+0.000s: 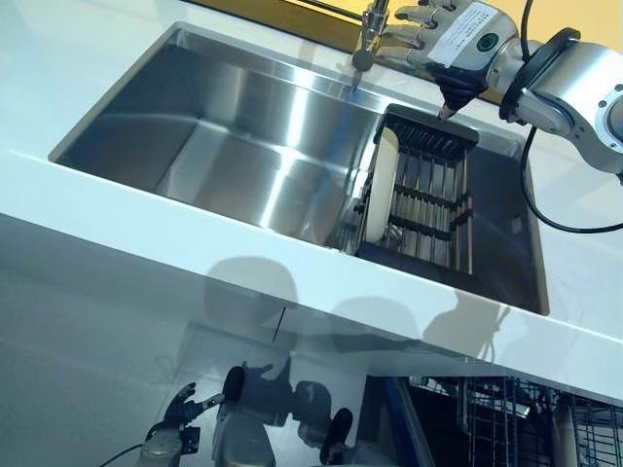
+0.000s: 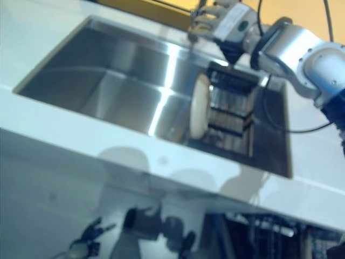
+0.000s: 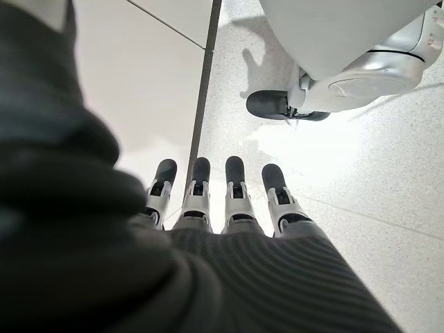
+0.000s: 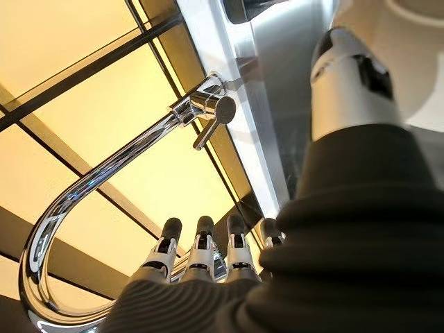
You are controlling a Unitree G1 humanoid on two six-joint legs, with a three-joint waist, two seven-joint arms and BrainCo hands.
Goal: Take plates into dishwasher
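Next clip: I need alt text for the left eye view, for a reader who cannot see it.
The robot's right hand, fingers straight, hovers by the faucet above a dark dish rack in the right part of a steel sink. One pale plate stands on edge at the rack's left side. The left hand hangs low, below the white counter.

A: Where does the sink sit?

B: Sunk into the surface, which runs along its near edge and out to the left and right. The faucet stands at the sink's far rim.

A: And the rack?

B: Inside the sink, at its right end. One plate stands on edge in the rack's left side.

A: The robot hands?

B: The right robot hand is at the far rim, just right of the faucet and above the rack's far end. The left robot hand hangs low at the near left, below the surface.

A: Anything else below?

B: The dishwasher basket, at the near right under the surface edge.
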